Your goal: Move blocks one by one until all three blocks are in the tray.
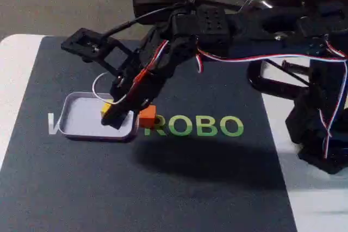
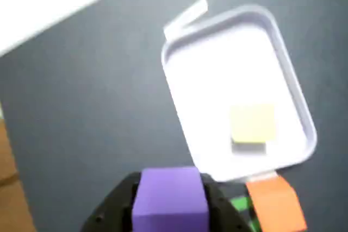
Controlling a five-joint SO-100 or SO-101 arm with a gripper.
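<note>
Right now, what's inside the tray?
One yellow block lies in the tray. In the fixed view the arm covers part of the tray's floor, so that part can't be checked there.

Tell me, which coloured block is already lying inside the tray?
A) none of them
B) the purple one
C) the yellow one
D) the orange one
C: in the wrist view the yellow block lies on the floor of the tray, while the purple block sits between the fingers of the gripper and the orange block rests on the dark mat just outside the tray's rim.
</note>
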